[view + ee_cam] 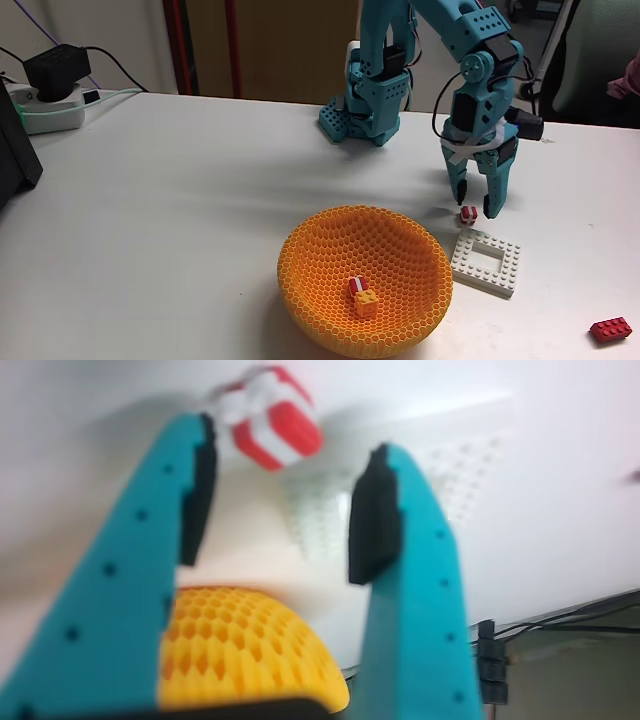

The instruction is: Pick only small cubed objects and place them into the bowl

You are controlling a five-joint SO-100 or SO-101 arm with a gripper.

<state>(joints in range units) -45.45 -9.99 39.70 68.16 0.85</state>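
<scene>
Jaws released, gripper (477, 203) hovers over the last striped cube (467, 214) at the bowl's (310, 250) two o'clock; two cubes (362, 296) already lie inside.

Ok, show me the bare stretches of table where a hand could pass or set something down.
The widest bare stretch lies left of the bowl, running toward the power strip. Another lies between the bowl and the arm's base. It is crowded on the right: the gripper, open, hangs over the striped cube, beside the white frame plate.
</scene>
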